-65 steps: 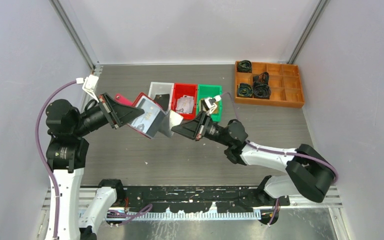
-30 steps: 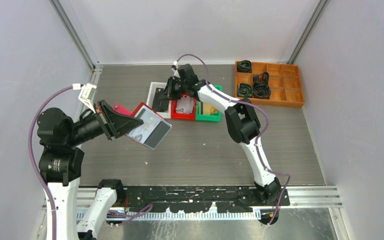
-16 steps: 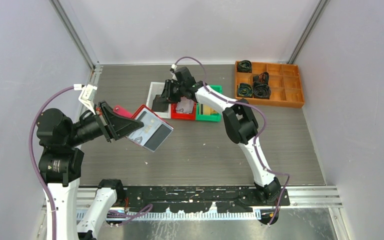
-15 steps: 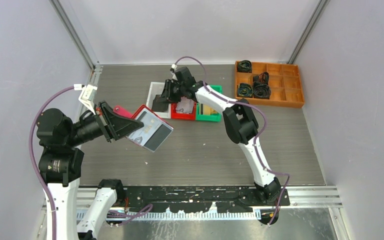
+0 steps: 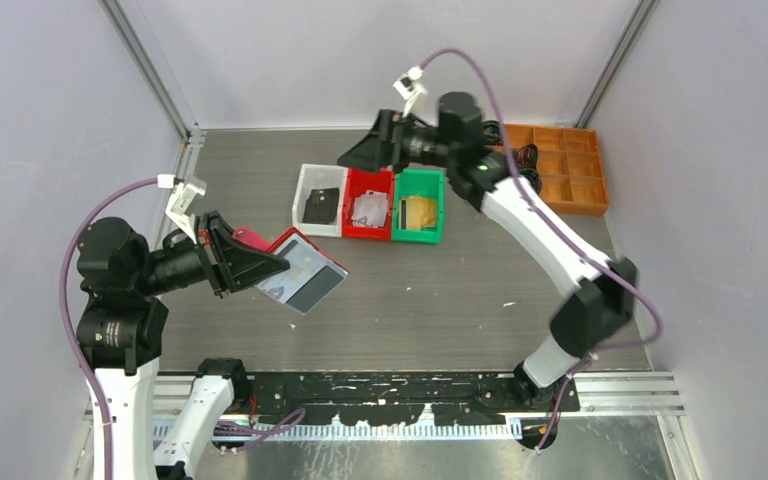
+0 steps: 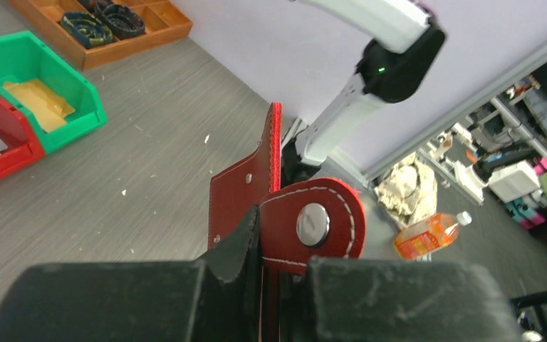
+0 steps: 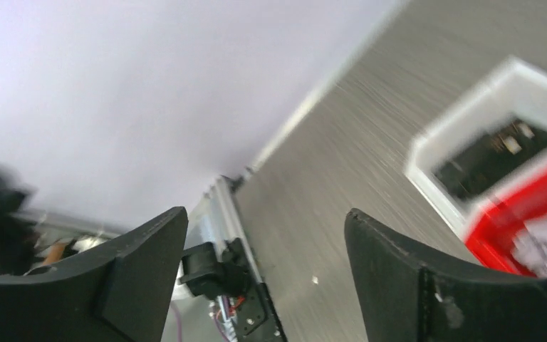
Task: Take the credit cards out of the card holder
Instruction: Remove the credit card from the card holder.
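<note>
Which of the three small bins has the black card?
The white bin, leftmost of the row, holds the black card; the red bin holds pale cards, the green bin a gold card.

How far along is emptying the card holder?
Done: a dark card in the white bin, pale cards in the red bin, a gold card in the green bin. In hand: left gripper shut on the open card holder; right gripper open, empty. Left: it seemingly holds more cards.

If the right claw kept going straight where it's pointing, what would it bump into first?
Nothing close. The open right claw aims past the white bin, toward the grey table by the left wall. It would probably hit the table first, though depth is hard to judge.
</note>
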### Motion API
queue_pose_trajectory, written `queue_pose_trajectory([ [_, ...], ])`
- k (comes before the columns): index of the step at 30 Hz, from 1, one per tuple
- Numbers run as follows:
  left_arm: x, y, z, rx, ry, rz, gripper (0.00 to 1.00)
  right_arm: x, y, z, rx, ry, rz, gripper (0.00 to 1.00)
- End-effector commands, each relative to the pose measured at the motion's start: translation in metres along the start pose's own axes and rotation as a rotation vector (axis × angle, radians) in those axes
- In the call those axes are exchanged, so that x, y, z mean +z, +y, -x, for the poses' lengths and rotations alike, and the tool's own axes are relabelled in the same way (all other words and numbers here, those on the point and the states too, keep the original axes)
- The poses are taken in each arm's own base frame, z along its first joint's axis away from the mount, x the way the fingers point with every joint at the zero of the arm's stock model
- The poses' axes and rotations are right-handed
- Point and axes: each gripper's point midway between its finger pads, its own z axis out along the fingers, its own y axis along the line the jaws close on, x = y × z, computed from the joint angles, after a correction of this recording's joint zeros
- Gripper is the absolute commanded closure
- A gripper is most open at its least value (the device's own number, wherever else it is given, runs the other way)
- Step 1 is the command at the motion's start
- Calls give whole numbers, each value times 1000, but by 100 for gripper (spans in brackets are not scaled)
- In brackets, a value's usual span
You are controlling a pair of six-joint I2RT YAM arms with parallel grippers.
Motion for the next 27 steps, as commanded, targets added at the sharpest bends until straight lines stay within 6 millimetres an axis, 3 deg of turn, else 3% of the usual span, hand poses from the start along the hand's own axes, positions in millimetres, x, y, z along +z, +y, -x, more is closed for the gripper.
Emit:
queue_pose_trajectory([
  [1,-6,-13,-9,127,45,-56,100,-69,122,7,-195,-37,431,12],
  [4,-6,-9,-13,130,59,-53,100,-96,165,-17,-236,15,583,11],
  [7,-6,-8,-14,128,61,-54,100,-103,194,-51,-298,104,657,11],
  [11,-5,-9,-14,120,65,-60,100,-99,208,-99,-404,234,652,11],
  [17,-6,-13,-15,117,73,-71,100,-94,218,-137,-482,328,667,14],
  [22,-6,-12,-17,111,81,-78,100,-82,227,-152,-478,376,671,30],
  [27,-7,-13,-19,110,85,-85,100,-62,226,-151,-458,371,631,61],
])
